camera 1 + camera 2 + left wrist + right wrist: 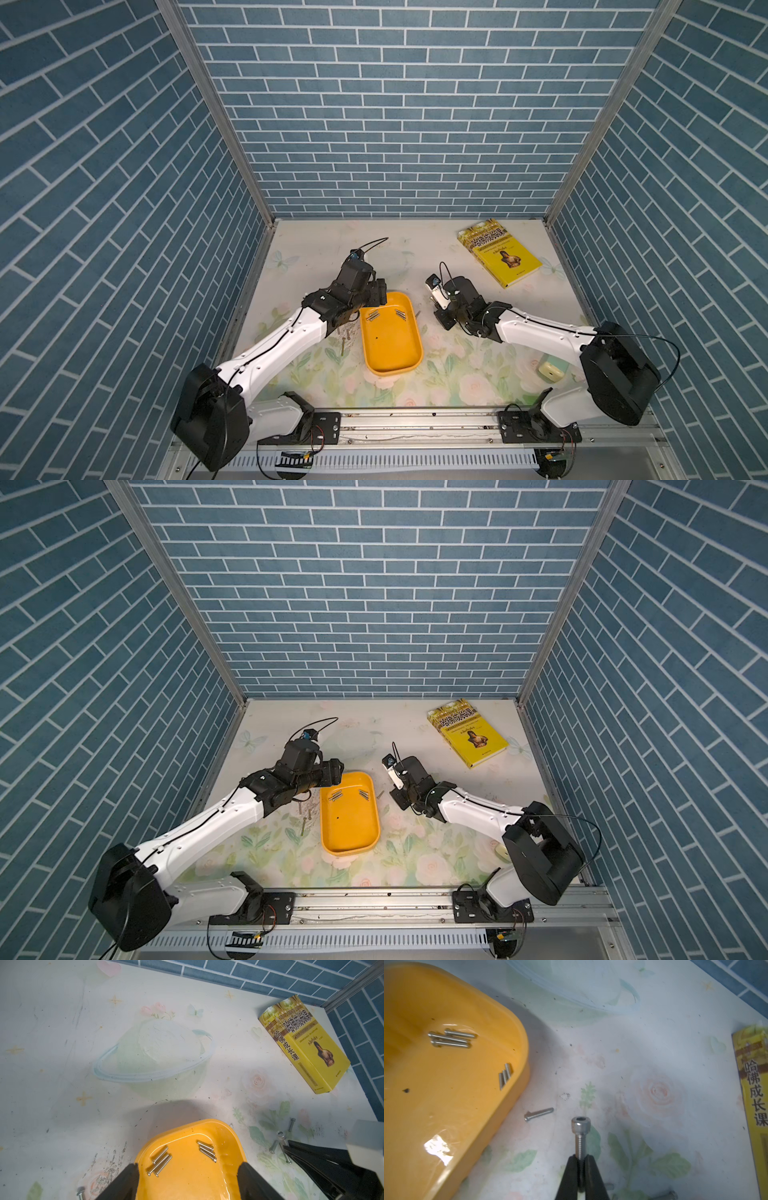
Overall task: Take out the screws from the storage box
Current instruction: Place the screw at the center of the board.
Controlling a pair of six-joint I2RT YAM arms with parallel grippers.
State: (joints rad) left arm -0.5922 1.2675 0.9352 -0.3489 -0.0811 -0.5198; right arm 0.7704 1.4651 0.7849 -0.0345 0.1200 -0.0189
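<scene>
The left gripper hangs over the far end of the storage box, jaws wide apart and empty. Just ahead of it, on the box floor, lie the screws: one trio away from the right arm, the other trio toward it, long axes slanting opposite ways. Beyond the box's rim, the right gripper is clamped on a socket-head screw, so the left arm looks nearer.
</scene>
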